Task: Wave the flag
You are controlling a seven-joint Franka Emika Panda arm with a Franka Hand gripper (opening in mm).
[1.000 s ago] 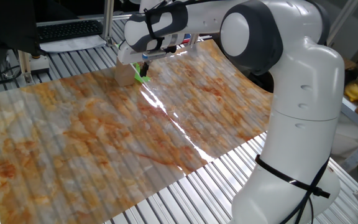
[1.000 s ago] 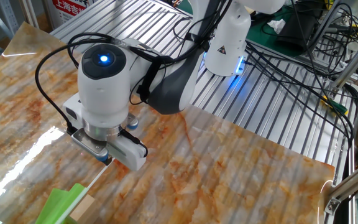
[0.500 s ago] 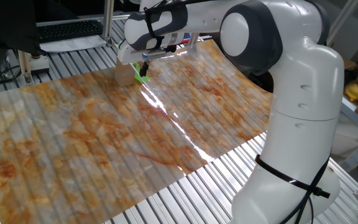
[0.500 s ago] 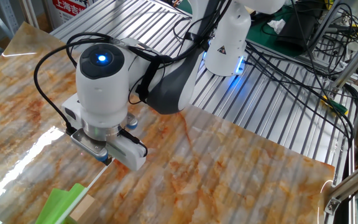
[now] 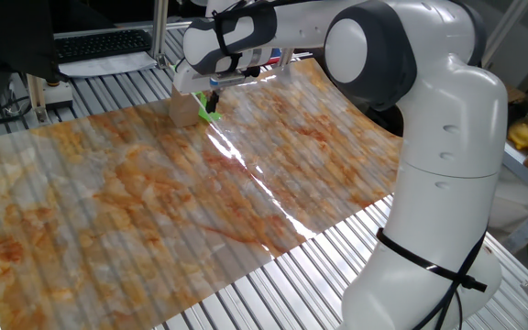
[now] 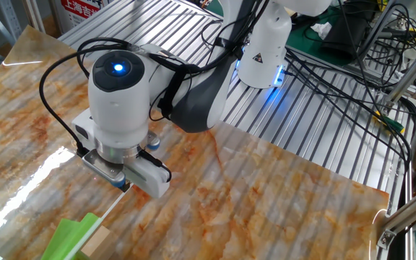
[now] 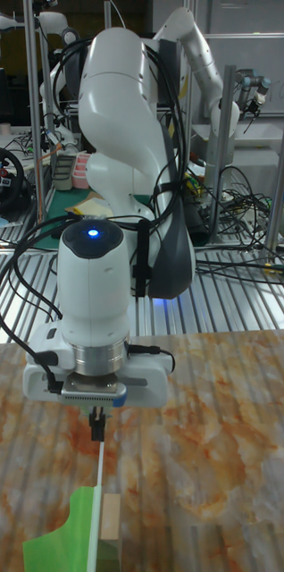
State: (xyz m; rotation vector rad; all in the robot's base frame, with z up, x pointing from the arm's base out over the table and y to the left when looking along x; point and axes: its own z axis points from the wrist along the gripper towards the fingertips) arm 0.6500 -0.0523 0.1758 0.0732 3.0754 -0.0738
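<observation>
The arm reaches out over the marbled table, its wrist turned straight down so that the gripper hangs vertically above the far edge of the surface. In the tall fixed view the two dark fingertips stand close together, pinched on the top of a thin pale stick. Below them hangs the flag, a bright green sheet to the left of the stick. The stick runs on past the side of a tan wooden block, which rests on the table just beside the green sheet. The block sits near one border of the marbled surface; most of that surface lies bare, with ribbed metal rails around it.
</observation>
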